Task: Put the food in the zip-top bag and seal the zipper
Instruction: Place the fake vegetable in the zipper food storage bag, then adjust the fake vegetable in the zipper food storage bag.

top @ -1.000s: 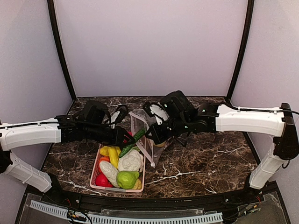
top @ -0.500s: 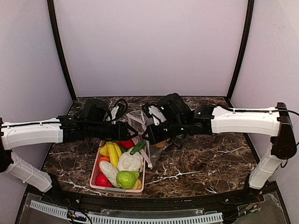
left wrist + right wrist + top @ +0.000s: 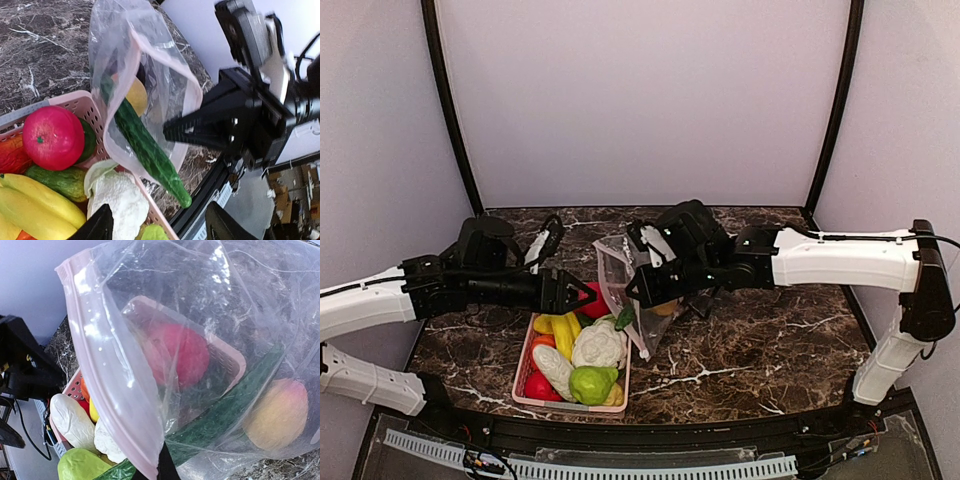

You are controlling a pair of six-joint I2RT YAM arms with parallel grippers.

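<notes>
On the marble surface (image 3: 770,350), mid-frame, the zip-top bag (image 3: 160,75) is standing open, the right end effector (image 3: 167,132) pinching its rim. The pink basket (image 3: 525,372) is sitting at its lower left. The left end effector (image 3: 160,227) is hovering spread and empty. The cucumber (image 3: 145,147) is lying half inside the bag, beside a yellow-pink peach (image 3: 136,95).

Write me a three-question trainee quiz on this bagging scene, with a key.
1. True or false: the cucumber sticks partly out of the mouth of the zip-top bag.
2. Which of these is also inside the bag? A. yellow-pink peach B. banana C. cauliflower
3. Which tool pinches the bag's rim, and how does the other one stand?

Key: 1 true. 2 A. 3 The right tool pinches the rim; the left tool is open and holds nothing.
</notes>
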